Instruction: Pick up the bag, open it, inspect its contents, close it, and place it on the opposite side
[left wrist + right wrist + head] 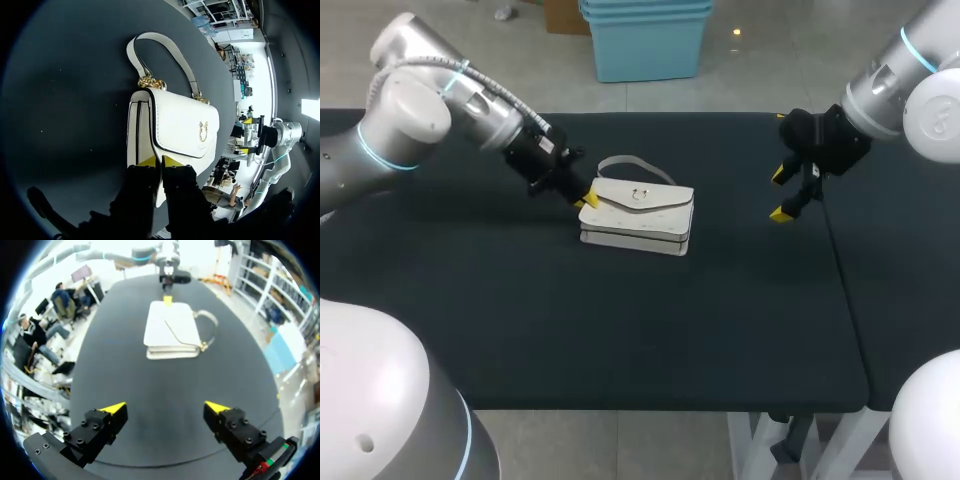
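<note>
A white handbag lies flat in the middle of the dark table, its flap with a gold clasp facing up and its strap resting on the far side. My left gripper is at the bag's left end. In the left wrist view my left gripper is shut on the edge of the bag's flap, with a thin white strip between the yellow tips. My right gripper hangs open above the table to the right of the bag, apart from it. The bag lies well to the left of the open right gripper.
The black tabletop stretches bare toward the front edge and to the left of the bag. A seam runs where a second dark table joins on the right, under my right arm.
</note>
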`<action>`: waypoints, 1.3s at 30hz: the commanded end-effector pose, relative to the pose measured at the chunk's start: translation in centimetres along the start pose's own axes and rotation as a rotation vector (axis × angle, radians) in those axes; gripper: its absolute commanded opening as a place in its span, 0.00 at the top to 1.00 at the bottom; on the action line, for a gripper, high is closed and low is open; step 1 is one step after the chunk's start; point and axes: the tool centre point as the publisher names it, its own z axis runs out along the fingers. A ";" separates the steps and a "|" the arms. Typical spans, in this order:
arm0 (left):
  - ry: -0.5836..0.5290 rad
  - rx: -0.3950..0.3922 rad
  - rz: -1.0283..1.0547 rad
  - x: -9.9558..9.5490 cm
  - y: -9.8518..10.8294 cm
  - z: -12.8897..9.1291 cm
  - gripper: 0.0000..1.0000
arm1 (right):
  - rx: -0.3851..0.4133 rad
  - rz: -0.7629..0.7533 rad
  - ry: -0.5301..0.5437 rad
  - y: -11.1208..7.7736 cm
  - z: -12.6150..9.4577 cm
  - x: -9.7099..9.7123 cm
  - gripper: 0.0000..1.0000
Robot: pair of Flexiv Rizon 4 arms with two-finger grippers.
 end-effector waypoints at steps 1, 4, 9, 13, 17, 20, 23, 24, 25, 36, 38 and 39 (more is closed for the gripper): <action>0.012 0.034 -0.014 0.5 0.2 1.0 1.00 | -0.001 -0.001 0.003 0.0 0.0 -0.1 0.00; 0.022 0.035 -0.013 1.1 0.2 1.4 1.00 | -0.001 -0.001 0.003 0.0 0.0 -0.1 0.00; 0.032 0.017 -0.003 1.9 0.3 2.2 1.00 | -0.001 -0.001 0.003 0.0 0.0 -0.1 0.00; 0.029 0.010 0.005 2.6 0.4 2.9 1.00 | -0.001 -0.001 0.003 0.0 0.0 -0.1 0.00; 0.031 0.030 -0.004 3.2 0.4 3.4 1.00 | -0.001 -0.001 0.003 0.0 0.0 -0.1 0.00; 0.035 0.055 -0.015 3.6 0.4 3.5 1.00 | -0.001 -0.001 0.003 0.0 0.0 -0.1 0.00; 0.035 0.071 -0.025 3.8 0.1 3.7 1.00 | -0.001 -0.001 0.003 0.0 0.0 -0.1 0.00; 0.036 0.070 -0.028 3.8 0.0 3.8 1.00 | -0.001 -0.001 0.003 0.0 0.0 -0.1 0.00; 0.036 0.071 -0.031 3.8 0.0 3.9 1.00 | -0.001 -0.001 0.003 0.0 0.0 -0.1 0.00; 0.029 0.071 -0.043 3.6 -0.1 3.7 1.00 | -0.001 -0.001 0.003 0.0 0.0 -0.1 0.00; 0.029 0.078 -0.039 3.6 -0.1 3.3 1.00 | -0.001 -0.001 0.003 0.0 0.0 -0.1 0.00; 0.029 0.078 -0.038 3.6 -0.1 3.2 1.00 | -0.001 -0.001 0.003 0.0 0.0 -0.1 0.00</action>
